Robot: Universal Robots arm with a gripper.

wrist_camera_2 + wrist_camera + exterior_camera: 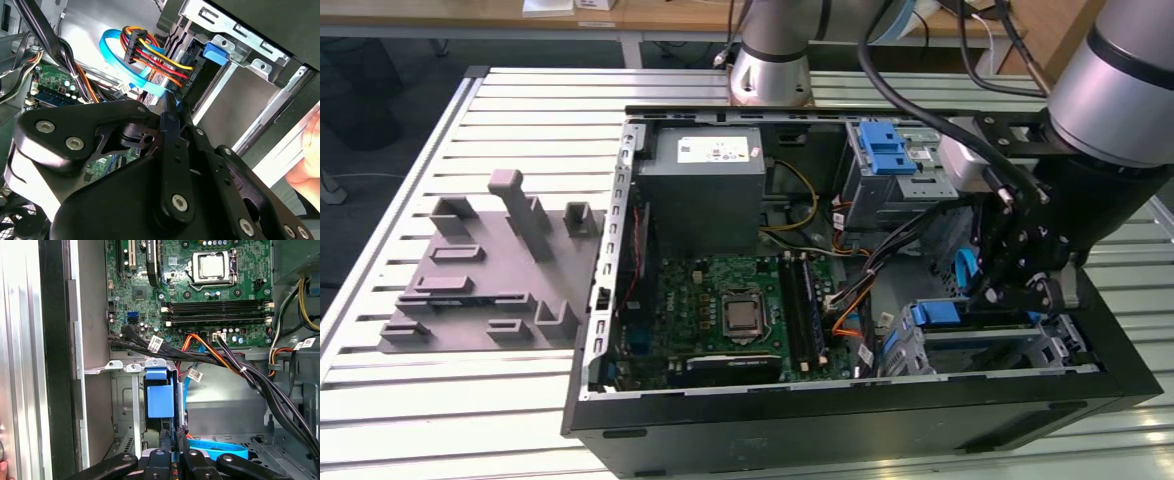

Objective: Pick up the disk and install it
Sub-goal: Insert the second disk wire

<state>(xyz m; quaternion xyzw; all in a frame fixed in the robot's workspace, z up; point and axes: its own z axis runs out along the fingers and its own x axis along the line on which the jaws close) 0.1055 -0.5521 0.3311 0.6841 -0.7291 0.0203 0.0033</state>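
Down inside the open computer case (pixel 607 300), at the exterior view's right, the black gripper (pixel 1017 290) reaches into the metal drive cage (pixel 987 345). Its fingers (pixel 169 442) are squeezed close together on the edge of the disk (pixel 160 400), which stands on its side in the cage slot with its blue plastic end showing. Just beside it hang a flat blue cable (pixel 112 55) and a bunch of red and yellow wires (pixel 160 57), with the green motherboard (pixel 200 290) near.

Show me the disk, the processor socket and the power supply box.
disk (pixel 160 401), first wrist view, blue end tab.
processor socket (pixel 742 313), exterior view, metal centre.
power supply box (pixel 708 190), exterior view, grey side.
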